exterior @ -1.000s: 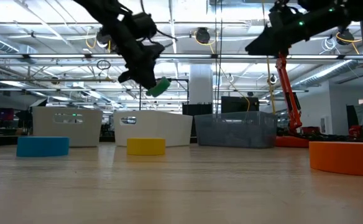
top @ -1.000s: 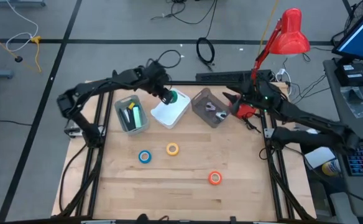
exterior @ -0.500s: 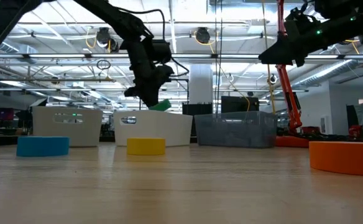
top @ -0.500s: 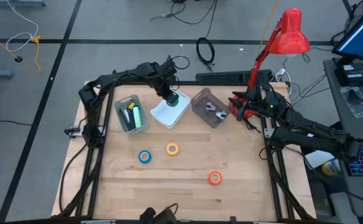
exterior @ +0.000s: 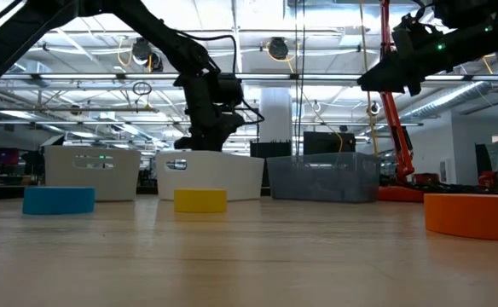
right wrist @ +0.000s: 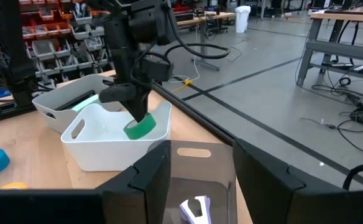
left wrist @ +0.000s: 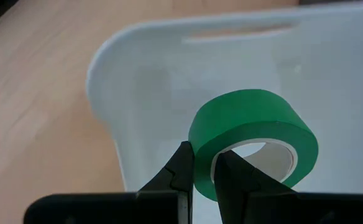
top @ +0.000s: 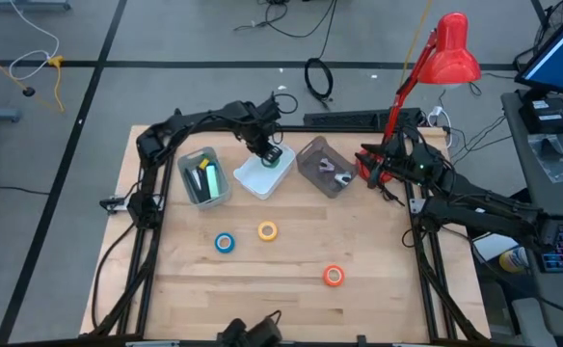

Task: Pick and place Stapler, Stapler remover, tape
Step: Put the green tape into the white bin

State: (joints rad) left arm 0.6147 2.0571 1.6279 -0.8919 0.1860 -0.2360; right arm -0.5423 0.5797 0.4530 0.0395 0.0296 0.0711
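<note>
Wooden table [top: 291, 289], left pincer [top: 266, 153] lowered green tape [left wrist: 256, 124] into white bin [top: 253, 178]

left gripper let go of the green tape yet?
No. In the left wrist view the left gripper is shut on the wall of the green tape, holding it inside the white bin.

The high view looks straight down from above the wooden table [top: 281, 299], taking in the whole top and floor around it. The low view sits at tabletop level, facing level across the boards toward the white bin [exterior: 211, 175] and the room behind. The left wrist view looks close into that same white bin [left wrist: 138, 81], right over the green tape roll [left wrist: 250, 134]. The right wrist view faces across the table from farther off, sharing the white bin [right wrist: 94, 146] and green tape roll [right wrist: 140, 128].
</note>
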